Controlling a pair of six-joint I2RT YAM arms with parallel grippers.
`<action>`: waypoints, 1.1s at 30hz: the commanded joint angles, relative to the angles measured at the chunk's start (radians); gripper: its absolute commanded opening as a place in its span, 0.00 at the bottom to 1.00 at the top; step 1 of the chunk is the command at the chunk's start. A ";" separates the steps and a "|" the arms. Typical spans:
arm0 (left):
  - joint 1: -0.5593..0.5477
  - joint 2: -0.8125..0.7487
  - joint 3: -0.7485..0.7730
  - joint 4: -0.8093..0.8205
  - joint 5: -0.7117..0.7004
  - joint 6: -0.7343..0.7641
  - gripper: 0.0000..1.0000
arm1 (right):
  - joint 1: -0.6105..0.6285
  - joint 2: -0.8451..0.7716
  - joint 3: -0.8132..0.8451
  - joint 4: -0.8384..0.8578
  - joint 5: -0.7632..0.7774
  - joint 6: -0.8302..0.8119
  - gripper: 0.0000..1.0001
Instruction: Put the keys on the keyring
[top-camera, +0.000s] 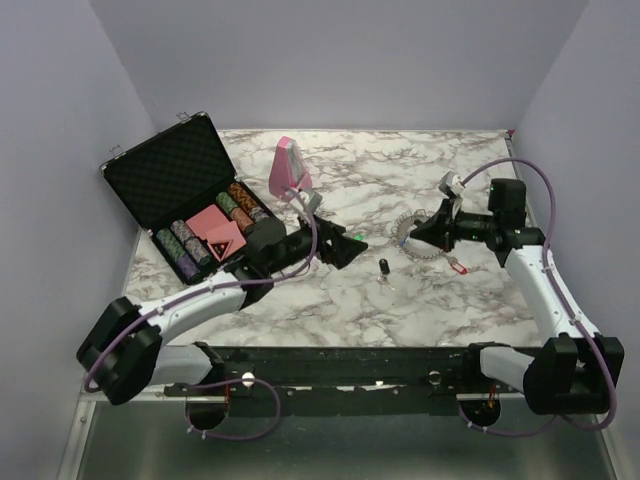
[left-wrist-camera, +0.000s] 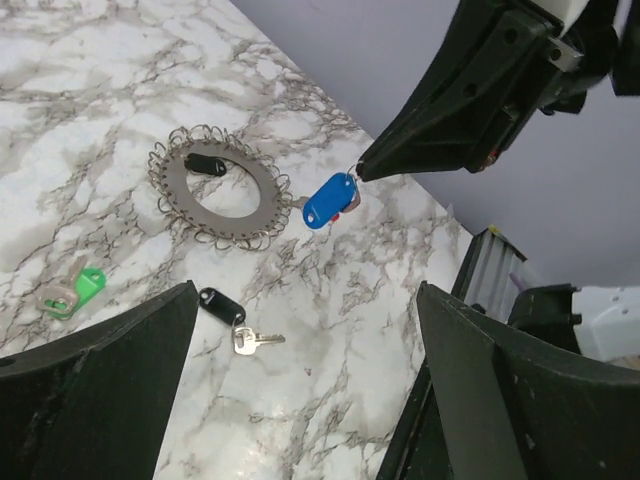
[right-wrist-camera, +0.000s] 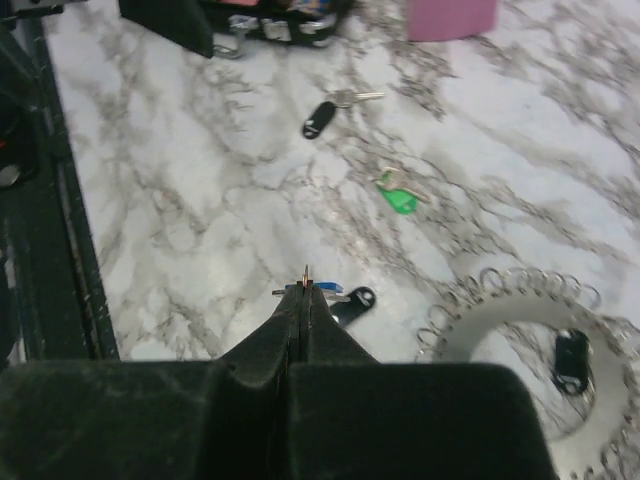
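Observation:
The keyring (left-wrist-camera: 195, 205), a flat silvery ring with a wiry looped rim, lies on the marble with a black-capped key (left-wrist-camera: 205, 163) on it. It also shows in the top view (top-camera: 430, 256) and the right wrist view (right-wrist-camera: 500, 330). My right gripper (right-wrist-camera: 306, 285) is shut on a blue-capped key (left-wrist-camera: 328, 200), holding it well above the table beside the ring's edge. A loose black-capped key (left-wrist-camera: 225, 308) and a green-capped key (left-wrist-camera: 78, 288) lie near my left gripper (left-wrist-camera: 305, 400), which is open and empty above them. A red-capped key (top-camera: 458, 265) lies right of the ring.
An open black poker-chip case (top-camera: 190, 200) stands at the back left. A pink metronome (top-camera: 288, 167) stands behind the left gripper. Grey walls close in the table on three sides. A black rail (top-camera: 340, 360) runs along the near edge.

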 joint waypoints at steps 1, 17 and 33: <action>0.069 0.177 0.181 -0.172 0.176 -0.167 0.98 | -0.084 -0.038 -0.021 0.208 0.182 0.322 0.00; 0.048 0.665 0.729 -0.637 0.228 -0.183 0.79 | -0.171 -0.126 -0.043 0.255 0.181 0.402 0.00; -0.151 0.322 0.252 0.052 0.039 0.370 0.75 | -0.199 -0.092 -0.053 0.251 0.180 0.378 0.00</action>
